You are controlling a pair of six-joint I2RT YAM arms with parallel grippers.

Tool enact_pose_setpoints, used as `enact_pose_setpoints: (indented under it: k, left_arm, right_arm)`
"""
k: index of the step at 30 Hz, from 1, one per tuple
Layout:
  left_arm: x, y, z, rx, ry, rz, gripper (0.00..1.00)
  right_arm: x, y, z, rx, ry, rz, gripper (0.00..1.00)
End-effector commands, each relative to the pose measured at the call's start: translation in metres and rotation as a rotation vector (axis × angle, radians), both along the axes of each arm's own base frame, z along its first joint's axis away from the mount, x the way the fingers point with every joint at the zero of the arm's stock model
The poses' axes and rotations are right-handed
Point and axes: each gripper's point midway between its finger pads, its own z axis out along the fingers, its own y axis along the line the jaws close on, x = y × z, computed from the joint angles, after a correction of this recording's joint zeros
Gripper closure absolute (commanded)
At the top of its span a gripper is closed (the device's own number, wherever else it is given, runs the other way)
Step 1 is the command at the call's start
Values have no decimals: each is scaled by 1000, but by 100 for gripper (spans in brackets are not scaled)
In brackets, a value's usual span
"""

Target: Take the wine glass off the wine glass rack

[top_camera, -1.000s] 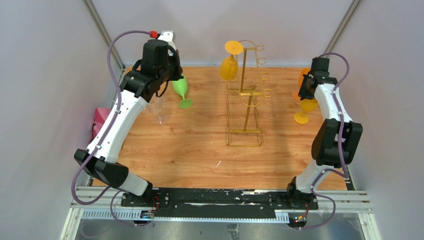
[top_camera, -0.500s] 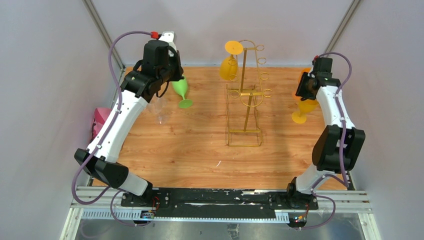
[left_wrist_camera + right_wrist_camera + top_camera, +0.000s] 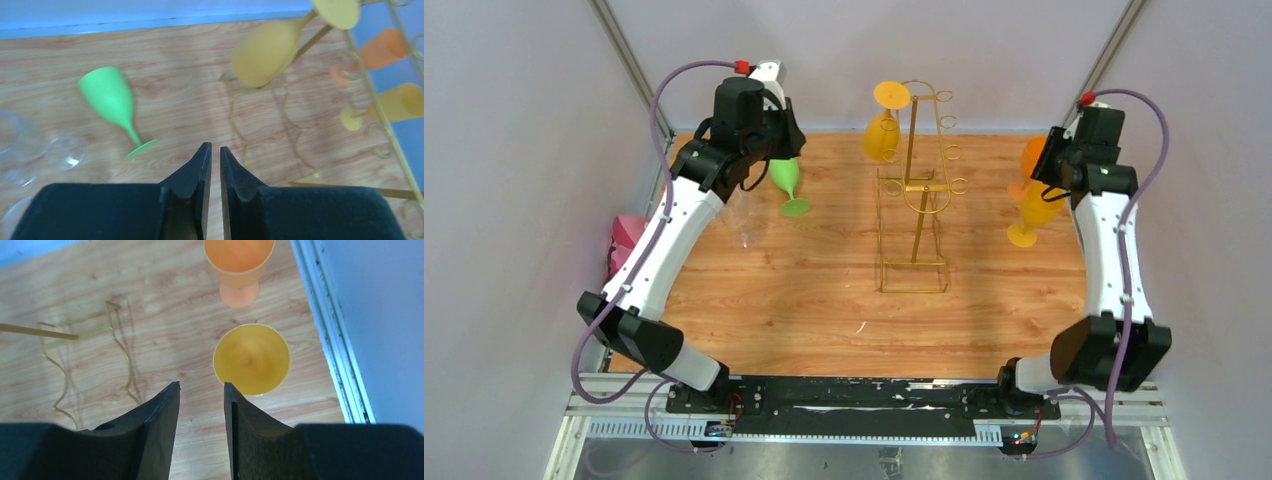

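A yellow glass (image 3: 881,136) hangs, seemingly hooked, at the top of the rack (image 3: 919,230). Left of the rack, the left end effector (image 3: 215,149) is pressed together. The right end effector (image 3: 201,386), opposite, is spread.

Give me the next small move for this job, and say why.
Probably open the left tool and swing it right toward the yellow glass hanging upside down on the rack: that tool is shut, empty and the nearer one.

I judge this a lab test cell: plain grey walls (image 3: 504,150), aluminium posts (image 3: 628,60), wood-grain surface (image 3: 804,300), two arms (image 3: 664,240) bolted to a rail (image 3: 854,400).
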Motion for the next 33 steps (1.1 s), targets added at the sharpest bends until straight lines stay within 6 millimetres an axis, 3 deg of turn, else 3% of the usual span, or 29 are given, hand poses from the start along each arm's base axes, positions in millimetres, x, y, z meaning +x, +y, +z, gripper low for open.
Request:
enact_pose_setpoints:
  k: [1, 4, 7, 8, 9, 10, 12, 19, 26, 31, 33]
  left_arm:
    - [10, -61, 17, -204, -27, -283, 82]
    - [22, -90, 36, -467, -4, -458, 80]
    - [41, -105, 52, -649, -15, -562, 78]
    - [46, -110, 66, -718, -48, -610, 77]
    - [50, -114, 62, -773, 0, -631, 76]
    - [54, -118, 72, -809, -12, -664, 76]
    - [68, -126, 65, -851, 30, -668, 75]
    - [94, -137, 74, -962, 60, -685, 72]
    - [101, -140, 69, -982, 87, -684, 70]
    - [101, -136, 53, -972, 110, -647, 69]
    - [104, -132, 42, -944, 124, -599, 64]
  right_arm:
    - [-31, 6, 75, -9, -216, -25, 57]
    - [-47, 18, 102, 6, -324, 9, 56]
    - [-58, 30, 120, 31, -382, 58, 55]
    - [-61, 34, 124, 35, -394, 75, 55]
    - [-63, 36, 127, 37, -403, 84, 55]
    - [-64, 38, 129, 39, -410, 91, 55]
    - [-67, 39, 133, 35, -425, 98, 55]
    - [-64, 46, 131, 56, -437, 131, 56]
    - [-63, 47, 130, 56, -441, 136, 56]
    - [-62, 52, 130, 70, -446, 162, 56]
    - [-61, 54, 130, 77, -451, 176, 56]
